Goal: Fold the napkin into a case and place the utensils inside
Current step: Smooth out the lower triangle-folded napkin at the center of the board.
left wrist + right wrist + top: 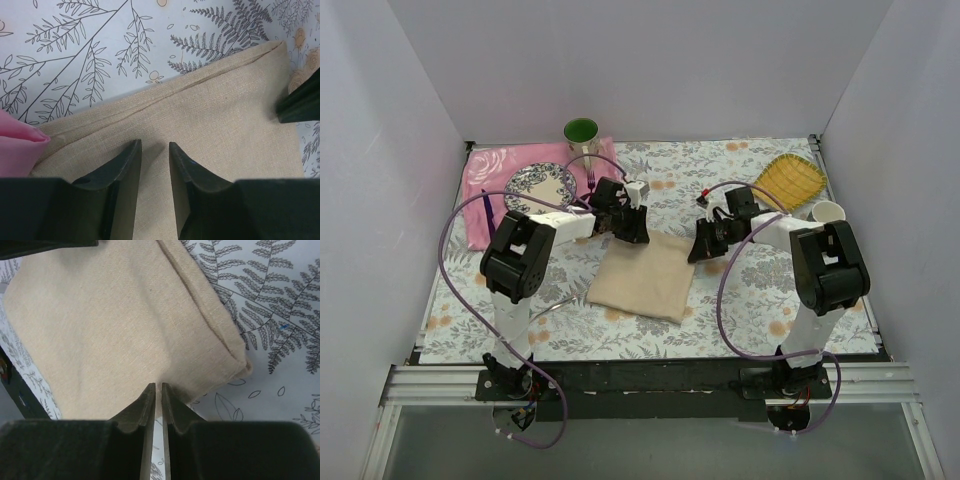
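Note:
The beige-tan napkin (642, 275) lies folded flat on the floral tablecloth, in the middle. My left gripper (630, 228) hovers over its far left corner, its jaws a little apart with flat cloth (215, 115) under them and nothing gripped (152, 145). My right gripper (705, 245) is at the far right corner, its jaws nearly closed and empty at the napkin's edge (159, 385). The cloth (100, 325) dimples at the tips. A slim pale utensil (555, 308) lies left of the napkin; I cannot tell whether it is the spoon or the fork.
At the back left, a pink mat (485, 185) carries a patterned plate (540, 185), a dark purple utensil (488, 212) and a purple fork (592, 180). A green cup (581, 135) stands behind it. A yellow woven dish (788, 178) and a white cup (827, 212) are at the right.

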`<action>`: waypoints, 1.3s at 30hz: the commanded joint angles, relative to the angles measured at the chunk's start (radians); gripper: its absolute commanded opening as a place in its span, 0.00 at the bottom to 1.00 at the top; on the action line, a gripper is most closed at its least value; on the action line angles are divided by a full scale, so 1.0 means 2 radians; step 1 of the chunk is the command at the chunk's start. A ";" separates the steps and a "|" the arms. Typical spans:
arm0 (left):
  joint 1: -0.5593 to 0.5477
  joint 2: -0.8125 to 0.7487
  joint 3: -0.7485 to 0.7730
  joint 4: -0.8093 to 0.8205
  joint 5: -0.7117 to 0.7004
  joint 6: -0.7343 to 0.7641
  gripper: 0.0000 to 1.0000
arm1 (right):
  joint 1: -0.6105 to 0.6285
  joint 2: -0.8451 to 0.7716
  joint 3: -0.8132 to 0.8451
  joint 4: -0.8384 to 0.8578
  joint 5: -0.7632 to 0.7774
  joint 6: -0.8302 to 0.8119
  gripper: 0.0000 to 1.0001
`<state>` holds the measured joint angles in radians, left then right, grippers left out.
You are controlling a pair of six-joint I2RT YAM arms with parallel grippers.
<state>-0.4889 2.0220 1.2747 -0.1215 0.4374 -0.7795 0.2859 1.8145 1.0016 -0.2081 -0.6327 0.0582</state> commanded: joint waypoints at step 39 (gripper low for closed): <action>-0.031 -0.216 -0.186 -0.108 0.133 0.129 0.52 | -0.006 0.000 0.131 -0.048 -0.072 -0.009 0.54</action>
<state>-0.6411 1.6482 0.8841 -0.3443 0.5697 -0.4088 0.2806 1.9739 1.2572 -0.2245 -0.6781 0.0368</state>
